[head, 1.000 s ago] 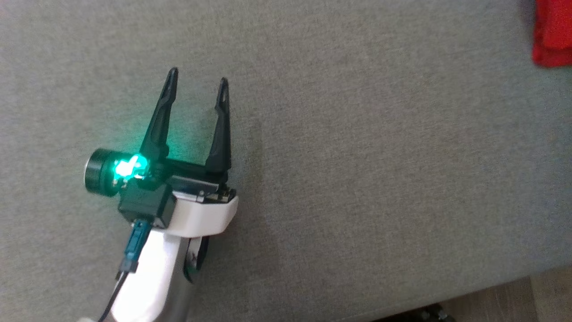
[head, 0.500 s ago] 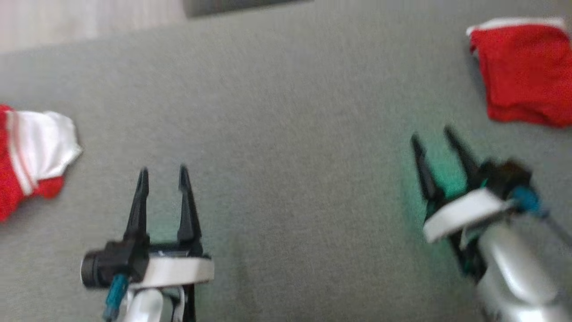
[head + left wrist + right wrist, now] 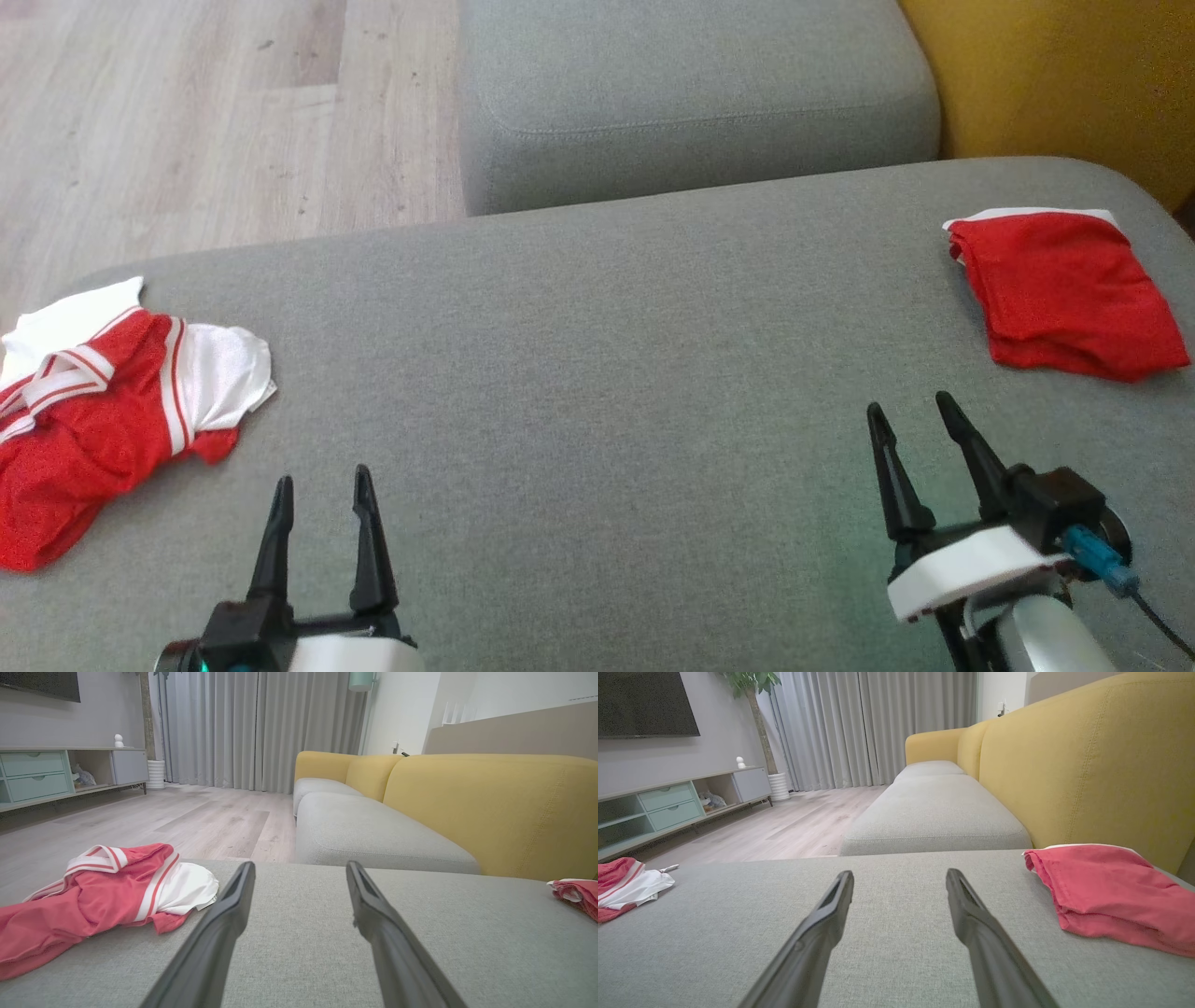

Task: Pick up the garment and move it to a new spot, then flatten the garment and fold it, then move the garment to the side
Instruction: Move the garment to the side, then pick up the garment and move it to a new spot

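Observation:
A crumpled red and white garment [image 3: 103, 401] lies at the left end of the grey cushion [image 3: 579, 373]; the left wrist view has this crumpled garment [image 3: 98, 896] left of the fingers. A folded red garment [image 3: 1064, 289] rests at the right end, and the right wrist view shows this folded garment [image 3: 1115, 891] to the right. My left gripper [image 3: 322, 481] is open and empty at the lower left, right of and nearer than the crumpled garment. My right gripper [image 3: 910, 406] is open and empty at the lower right, just short of the folded one.
A second grey cushion [image 3: 691, 93] lies beyond the first. A yellow sofa back [image 3: 1055, 75] rises at the far right. Wooden floor [image 3: 187, 121] runs to the far left. A media cabinet [image 3: 56, 774] and curtains [image 3: 257, 728] stand far off.
The head camera has swung up and left, so both garments and both grippers are in frame. Both grippers stay open and empty.

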